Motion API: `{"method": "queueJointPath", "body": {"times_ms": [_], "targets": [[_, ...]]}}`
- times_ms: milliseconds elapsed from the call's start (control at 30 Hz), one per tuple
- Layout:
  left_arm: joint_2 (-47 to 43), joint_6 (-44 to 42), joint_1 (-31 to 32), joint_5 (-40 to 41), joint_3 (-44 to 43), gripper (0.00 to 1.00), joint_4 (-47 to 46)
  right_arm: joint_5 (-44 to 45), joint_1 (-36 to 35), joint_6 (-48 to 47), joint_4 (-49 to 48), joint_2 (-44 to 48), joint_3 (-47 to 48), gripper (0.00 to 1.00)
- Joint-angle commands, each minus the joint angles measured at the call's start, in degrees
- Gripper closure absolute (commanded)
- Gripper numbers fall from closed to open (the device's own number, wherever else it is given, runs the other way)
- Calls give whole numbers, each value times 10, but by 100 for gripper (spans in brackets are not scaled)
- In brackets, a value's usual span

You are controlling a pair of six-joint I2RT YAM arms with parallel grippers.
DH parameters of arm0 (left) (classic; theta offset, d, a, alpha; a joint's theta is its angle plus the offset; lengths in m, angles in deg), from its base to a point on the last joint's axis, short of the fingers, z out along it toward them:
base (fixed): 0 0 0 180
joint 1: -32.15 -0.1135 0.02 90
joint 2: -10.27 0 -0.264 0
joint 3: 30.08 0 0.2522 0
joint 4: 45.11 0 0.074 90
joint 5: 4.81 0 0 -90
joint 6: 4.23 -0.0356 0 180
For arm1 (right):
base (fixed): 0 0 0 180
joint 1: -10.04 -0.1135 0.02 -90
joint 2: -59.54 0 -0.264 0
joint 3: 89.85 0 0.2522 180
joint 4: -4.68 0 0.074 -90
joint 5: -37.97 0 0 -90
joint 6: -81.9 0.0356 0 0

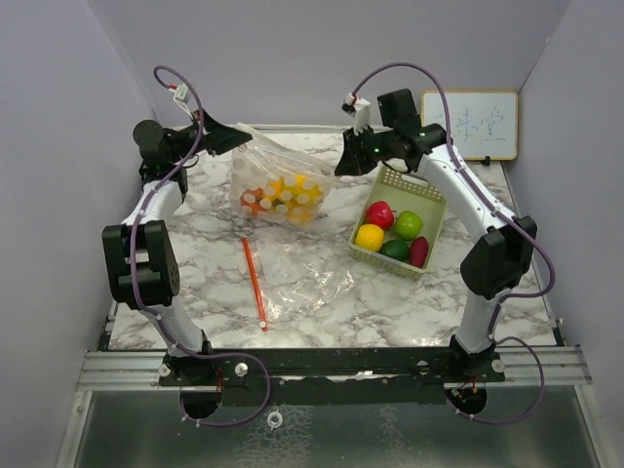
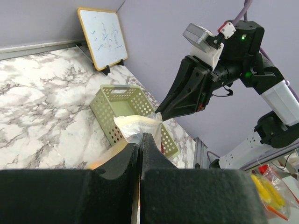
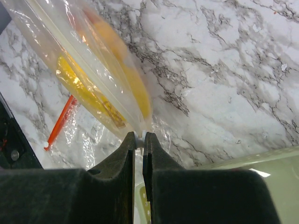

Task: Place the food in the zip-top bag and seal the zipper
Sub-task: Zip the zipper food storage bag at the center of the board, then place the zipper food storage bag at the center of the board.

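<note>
Left claw (image 2: 141,137) and right claw (image 3: 139,137) clamped tight on bag (image 1: 278,180) corners. Bag part-filled. Five fruits (image 1: 395,234) left in basket (image 1: 405,183). Sealing apparently not done.

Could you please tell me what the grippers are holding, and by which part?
Both hold the zip-top bag, raised between them: the left gripper pinches one end of its top edge, the right gripper the other end.
</note>
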Motion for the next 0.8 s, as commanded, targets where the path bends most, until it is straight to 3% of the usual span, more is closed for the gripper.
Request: {"method": "queueJointPath", "body": {"times_ms": [0, 133, 167, 200, 233, 367, 400, 433, 467, 567, 767], "targets": [[4, 18, -36, 54, -8, 100, -38, 17, 13, -10, 53, -8, 5, 89], [19, 43, -36, 55, -11, 100, -70, -63, 14, 39, -1, 4, 16, 46], [21, 41, -36, 55, -12, 100, -67, -67, 14, 57, -19, 11, 14, 33], [23, 39, -36, 54, -13, 100, -65, -66, 13, 68, -32, 17, 12, 9], [25, 38, -37, 56, -15, 100, -60, -65, 13, 84, -41, 21, 11, 1], [33, 30, -49, 64, -20, 99, -25, -72, 11, 94, -29, 21, 15, 1], [36, 29, -53, 64, -22, 67, -17, -73, 8, 94, -25, 21, 9, 1], [38, 27, -57, 63, -25, 12, -10, -76, 1, 96, -24, 21, -2, 1], [39, 24, -60, 60, -29, 2, -7, -76, -9, 97, -25, 21, -14, 1], [30, -8, -63, 57, -38, 1, 30, -29, -64, 85, -9, 10, -30, 1], [-29, -155, -60, 69, -47, 1, 215, 83, -179, 63, 67, -83, 48, 0]]}}
